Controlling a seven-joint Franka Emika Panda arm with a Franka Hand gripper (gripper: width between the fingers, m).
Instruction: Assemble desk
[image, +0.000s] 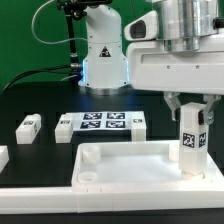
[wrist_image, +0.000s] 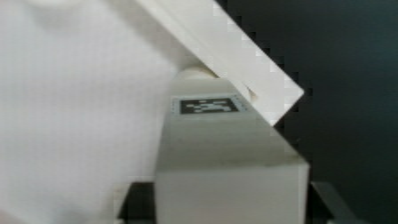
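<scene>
Fingers (image: 173, 108) clamped on white square plastic leg post (image: 192, 138) w/ b&w tags, upright at corner of white rimmed rectangular tabletop panel (image: 120, 165).

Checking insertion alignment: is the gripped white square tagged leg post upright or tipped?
Upright: the white square leg post hangs vertical in the gripper, at the white rimmed tabletop panel's corner.

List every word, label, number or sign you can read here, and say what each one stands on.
No words or numbers can be read anywhere.
Marker board: black-and-white square tags, patterns only, no letters.
Upright leg in the gripper: two patterned square tags, no text.
Loose leg: dark tag, too small to read.
Arm base: small dark mark, too blurred to read.
</scene>
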